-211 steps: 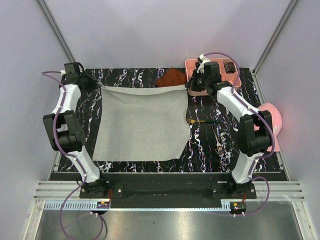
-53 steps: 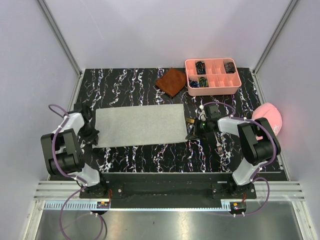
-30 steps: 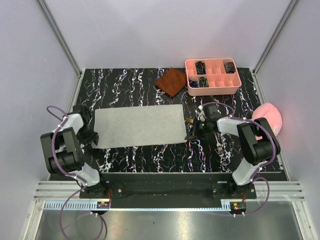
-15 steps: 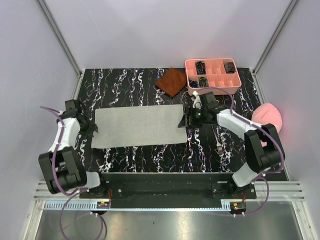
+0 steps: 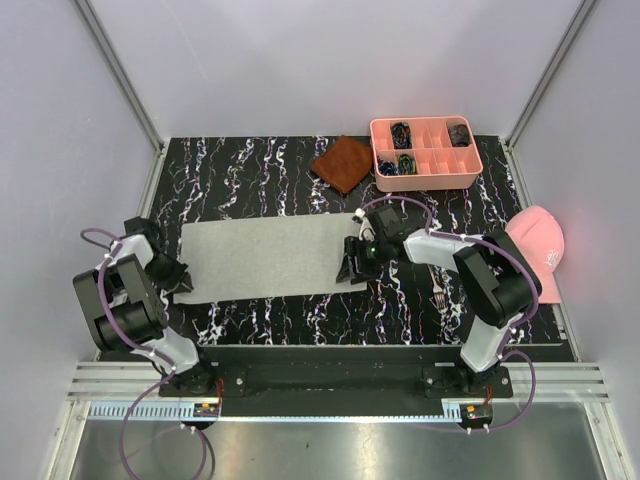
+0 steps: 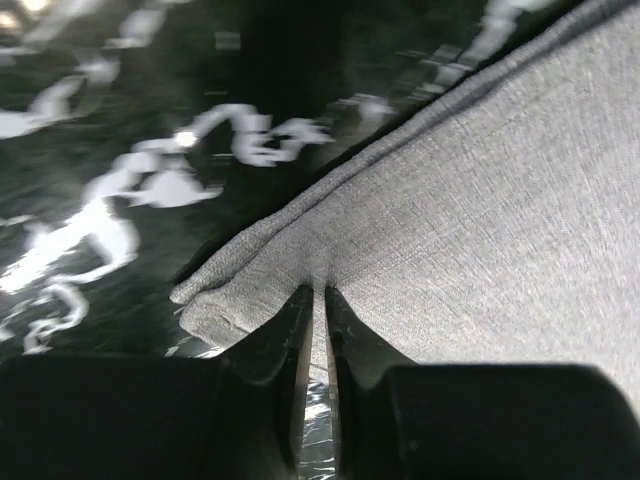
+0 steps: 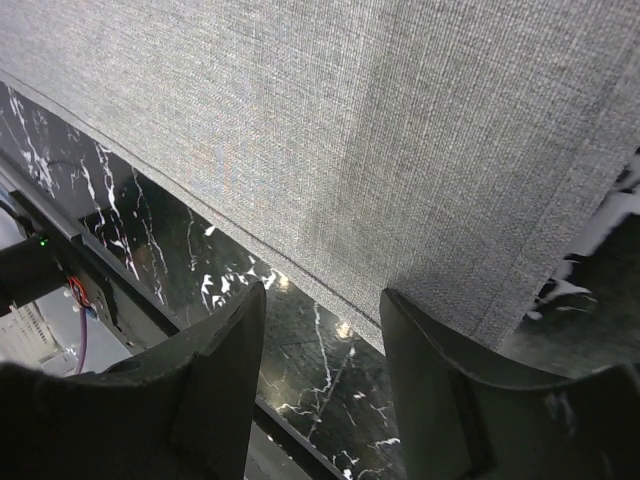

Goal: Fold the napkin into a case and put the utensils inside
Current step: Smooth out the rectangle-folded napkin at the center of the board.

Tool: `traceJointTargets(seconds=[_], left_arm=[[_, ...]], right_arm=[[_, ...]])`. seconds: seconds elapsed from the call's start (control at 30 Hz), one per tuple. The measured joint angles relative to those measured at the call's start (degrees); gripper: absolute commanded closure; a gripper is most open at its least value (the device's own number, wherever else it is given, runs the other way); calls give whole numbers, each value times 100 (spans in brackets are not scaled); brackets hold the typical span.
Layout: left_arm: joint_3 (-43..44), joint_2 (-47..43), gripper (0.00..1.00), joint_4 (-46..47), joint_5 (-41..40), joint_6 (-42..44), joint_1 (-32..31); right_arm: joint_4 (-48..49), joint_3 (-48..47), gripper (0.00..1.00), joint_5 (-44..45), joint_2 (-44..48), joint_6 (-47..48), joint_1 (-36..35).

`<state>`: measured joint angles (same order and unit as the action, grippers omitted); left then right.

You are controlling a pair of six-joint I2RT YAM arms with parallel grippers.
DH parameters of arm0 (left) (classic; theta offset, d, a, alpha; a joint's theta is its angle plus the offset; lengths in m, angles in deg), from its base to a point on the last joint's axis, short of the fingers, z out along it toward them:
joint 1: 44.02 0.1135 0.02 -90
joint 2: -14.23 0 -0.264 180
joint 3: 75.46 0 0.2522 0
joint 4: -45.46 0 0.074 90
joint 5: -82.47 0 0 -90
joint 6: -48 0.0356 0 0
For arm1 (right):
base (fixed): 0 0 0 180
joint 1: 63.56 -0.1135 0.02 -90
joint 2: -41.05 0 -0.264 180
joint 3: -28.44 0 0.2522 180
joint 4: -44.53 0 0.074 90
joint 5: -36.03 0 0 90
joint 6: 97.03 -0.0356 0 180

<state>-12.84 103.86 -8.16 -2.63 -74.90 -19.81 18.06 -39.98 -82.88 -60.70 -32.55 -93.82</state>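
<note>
left gripper [image 6: 318, 305] is closed down to a thin slit on the near-left corner of the napkin [image 5: 265, 255], with nothing caught between the fingers [image 6: 296, 335]. the cloth lies flat under the tips.

right gripper [image 7: 320, 330] is spread open just over the near-right edge of the napkin. nothing is held, and the cloth lies flat under it.

the napkin is laid as a wide folded strip across the middle of the worktop [image 5: 260, 175], long side running left-right. it is judged to be only a first fold, so more folding is needed before anything can be slid in.

the fork [image 5: 438, 290] is seen on the worktop right of the napkin, near the right arm and apart from the cloth. the dark utensil cannot be made out and is possibly hidden under that arm.

far side: brown cloth [image 5: 343, 163], pink tray [image 5: 425, 181], and pink cap [image 5: 540, 240] at the right edge.

risks:
- if only the left corner is lifted, the strip is likely to be dragged or skewed, as the right corner is not yet gripped.
- only the top layer may be picked at either corner, so the fold would be peeled open.
- with too shallow a pinch, the corner could be lost mid-lift.
- the fork could be knocked by the right arm, being so near it.
</note>
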Motion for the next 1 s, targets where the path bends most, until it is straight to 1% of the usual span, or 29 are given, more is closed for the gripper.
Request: traceJointTargets(seconds=[0.1, 0.13, 0.17, 0.23, 0.27, 0.33, 0.37, 0.43, 0.47, 0.5, 0.57, 0.6, 0.7, 0.83, 1.0], left_arm=[[-39, -136, 76, -149, -234, -44, 146], [-48, -232, 70, -205, -319, -63, 151], [-50, -361, 66, -260, -387, -92, 151], [-44, -717, 60, -291, -442, -133, 146], [-20, -890, 60, -271, -411, -146, 120], [96, -1088, 65, -153, -219, -168, 33], [173, -1082, 74, -61, -55, -192, -28], [474, -811, 80, 160, 382, -295, -278], [732, -503, 83, 291, 649, -339, -470], [918, -254, 83, 402, 807, -387, -586], [1362, 404, 87, 671, 1056, -468, -885], [1530, 671, 87, 767, 1130, -496, -999], [1843, 1174, 89, 903, 1298, -595, -1185], [2072, 1561, 89, 999, 1419, -743, -1178], [2249, 1974, 90, 1045, 1436, -879, -1115]], right_arm=[[120, 31, 38, -52, 0, -26, -149], [122, 24, 36, -55, 2, -24, -170], [90, 7, 31, -48, 11, -22, -175], [-70, -125, 27, 35, 11, -2, -177], [-166, -256, 24, 98, 4, 15, -175], [-334, -710, 23, 138, -96, 31, -142], [-367, -975, 23, 138, -195, 26, -122], [-376, -1836, 24, 70, -619, 2, -44], [-313, -2245, 25, 52, -859, -7, -7], [-264, -2608, 31, 13, -1082, -24, 24], [-214, -3217, 39, -66, -1480, -59, 76], [-225, -3473, 50, -92, -1668, -87, 96], [-221, -3985, 65, -181, -2105, -149, 142], [-227, -4301, 71, -302, -2527, -240, 179], [-256, -4350, 74, -452, -2841, -289, 245]])
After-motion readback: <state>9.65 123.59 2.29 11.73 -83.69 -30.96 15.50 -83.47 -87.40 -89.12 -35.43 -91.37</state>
